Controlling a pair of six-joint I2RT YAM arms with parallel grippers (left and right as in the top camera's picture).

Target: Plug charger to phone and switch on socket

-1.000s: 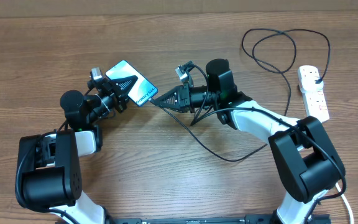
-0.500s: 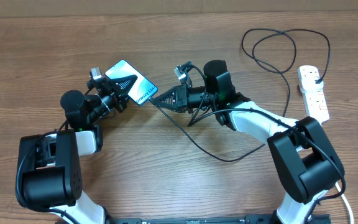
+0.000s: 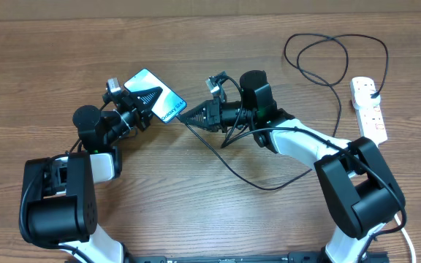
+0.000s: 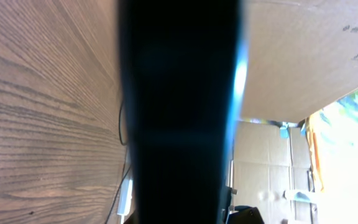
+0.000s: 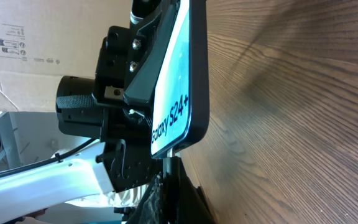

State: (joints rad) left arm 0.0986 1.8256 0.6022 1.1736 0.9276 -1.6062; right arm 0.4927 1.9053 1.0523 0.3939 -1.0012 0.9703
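Note:
My left gripper (image 3: pixel 146 101) is shut on the phone (image 3: pixel 156 96), a slim smartphone with a light-blue lit screen, held off the table; its dark back fills the left wrist view (image 4: pixel 179 112). In the right wrist view the phone (image 5: pixel 178 81) shows dark text near its lower end. My right gripper (image 3: pixel 188 115) is shut on the charger's connector tip (image 5: pixel 167 163), which touches the phone's bottom edge. The black charger cable (image 3: pixel 269 183) loops across the table to its plug in the white socket strip (image 3: pixel 368 108) at the far right.
The cable makes a large loop (image 3: pixel 327 55) at the back right near the strip. Cardboard boxes (image 5: pixel 36 50) stand beyond the table's far edge. The arm bases (image 3: pixel 53 204) sit at the front left and right.
My right gripper has stayed in place with the connector tip, still at the phone's bottom edge. The left gripper and phone have barely moved.

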